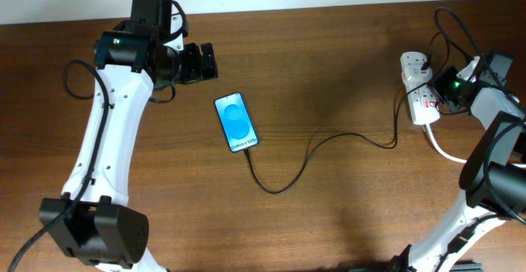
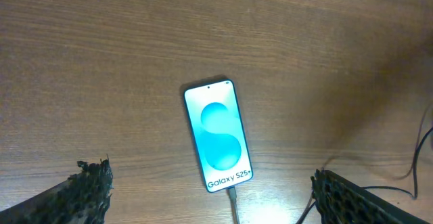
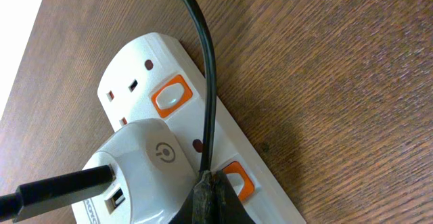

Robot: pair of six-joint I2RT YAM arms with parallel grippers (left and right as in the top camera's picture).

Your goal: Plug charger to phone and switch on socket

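The phone (image 1: 236, 122) lies face up mid-table, blue screen lit; it also shows in the left wrist view (image 2: 218, 135). The charger cable (image 1: 304, 161) runs from the phone's lower end, where its tip (image 2: 232, 195) sits in the port, right toward the socket (image 1: 419, 87). My left gripper (image 1: 200, 62) is open and empty, up and left of the phone; its fingers (image 2: 210, 197) frame the phone's lower end only in the left wrist view. My right gripper (image 3: 211, 187) is shut, its tip touching the socket's lower orange switch (image 3: 238, 176). A white adapter (image 3: 139, 166) is plugged in.
A second orange switch (image 3: 169, 97) sits by the socket's vacant outlet. The thick white cord (image 1: 444, 149) leaves the socket toward the right edge. Black robot cables (image 1: 444, 25) loop above the socket. The table's far edge (image 1: 329, 5) meets a light wall.
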